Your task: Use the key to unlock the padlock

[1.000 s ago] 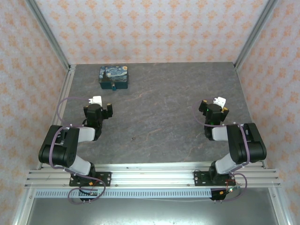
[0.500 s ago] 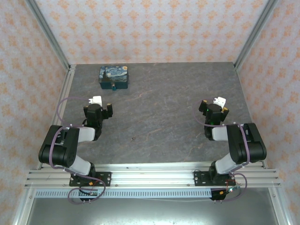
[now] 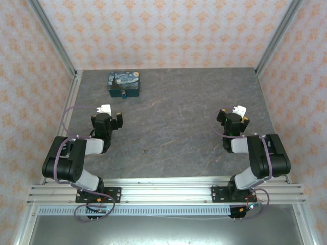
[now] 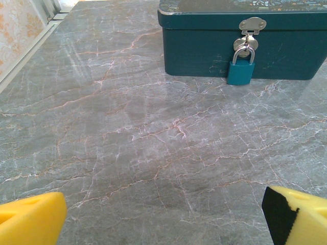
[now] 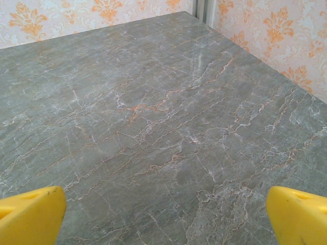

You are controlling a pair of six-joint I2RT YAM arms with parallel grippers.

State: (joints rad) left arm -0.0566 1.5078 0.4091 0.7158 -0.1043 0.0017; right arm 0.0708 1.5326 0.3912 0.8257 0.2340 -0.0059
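The tiny teal-blue padlock (image 4: 240, 71) hangs shut from the silver hasp (image 4: 250, 25) on the front of a dark teal box (image 4: 204, 46). From above, the padlock (image 3: 123, 94) is at the box's near side, at the back left of the table. My left gripper (image 4: 163, 224) is open, well short of the padlock, with nothing between its yellow fingers (image 4: 30, 219). It sits low over the table at the left (image 3: 109, 115). My right gripper (image 5: 166, 219) is open over bare table at the right (image 3: 233, 115). A tiny dark speck (image 3: 146, 151) lies mid-table; whether it is the key is too small to tell.
The box has a starry-night painted lid (image 3: 124, 81). The grey marble table (image 3: 184, 117) is bounded by patterned walls and aluminium posts (image 3: 51, 35). A wall corner (image 5: 204, 10) stands beyond the right gripper.
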